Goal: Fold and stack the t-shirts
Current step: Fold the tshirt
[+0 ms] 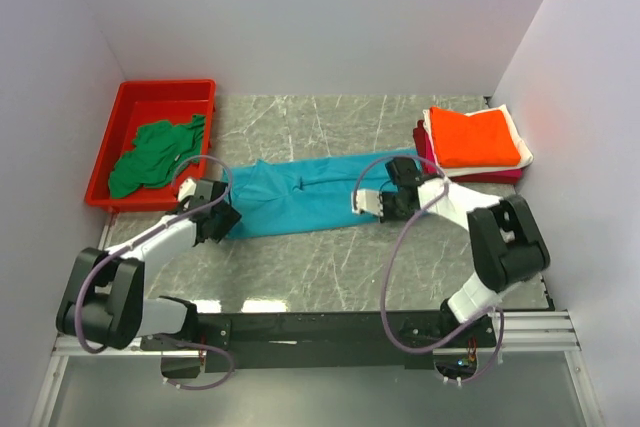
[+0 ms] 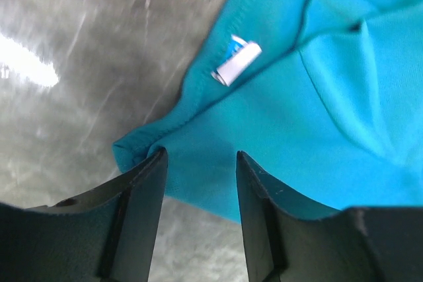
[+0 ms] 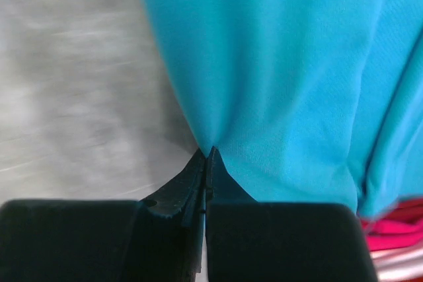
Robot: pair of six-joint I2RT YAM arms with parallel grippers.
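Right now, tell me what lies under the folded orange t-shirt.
Under the orange t-shirt, a folded white t-shirt shows around its edges, and a magenta t-shirt peeks out below that, on the table. Only their edges show; anything else between the layers is covered.

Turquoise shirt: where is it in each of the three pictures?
Top external: turquoise shirt stretched across the middle, between left hand and right hand.
Left wrist: fills the upper right, its edge between the open fingers.
Right wrist: fills the upper right, pinched in the shut hand.
Shared landmark: the grey marble table.
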